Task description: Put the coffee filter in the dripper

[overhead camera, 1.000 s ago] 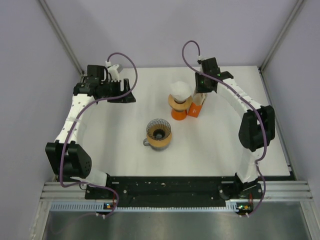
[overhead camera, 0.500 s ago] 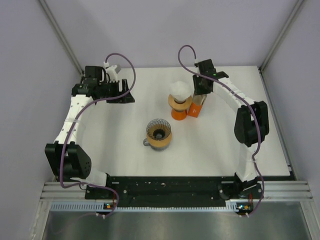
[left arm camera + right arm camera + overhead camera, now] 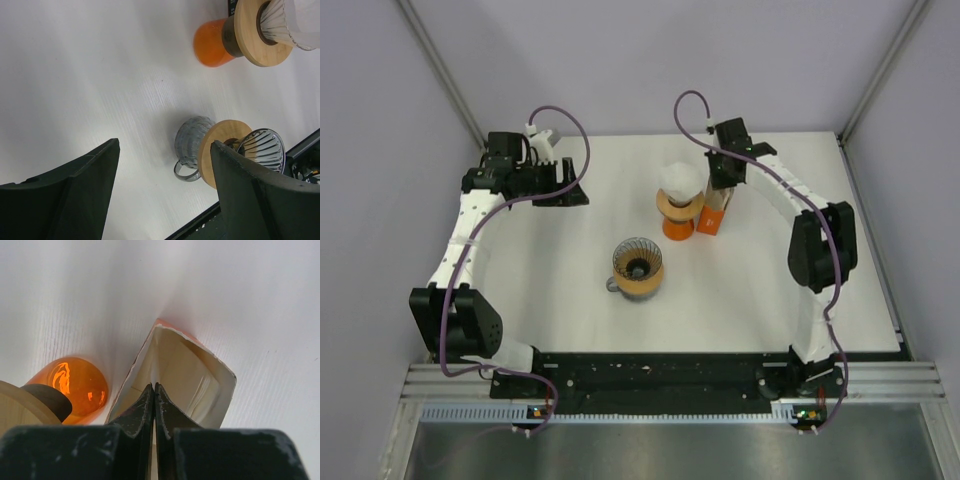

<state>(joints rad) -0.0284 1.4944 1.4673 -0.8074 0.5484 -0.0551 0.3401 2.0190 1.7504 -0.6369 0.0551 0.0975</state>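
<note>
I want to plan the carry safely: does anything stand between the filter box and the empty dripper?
Partly. The orange dripper, already holding a filter, stands right beside the filter box, close to the straight line toward the empty dripper. Nothing else visible lies between them.

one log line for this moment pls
step: filter pickup | right end effector: shut inside filter box, hold unclear | left end effector: open, empty | dripper: empty

Smooth wooden collar on dripper; glossy orange vessel
</note>
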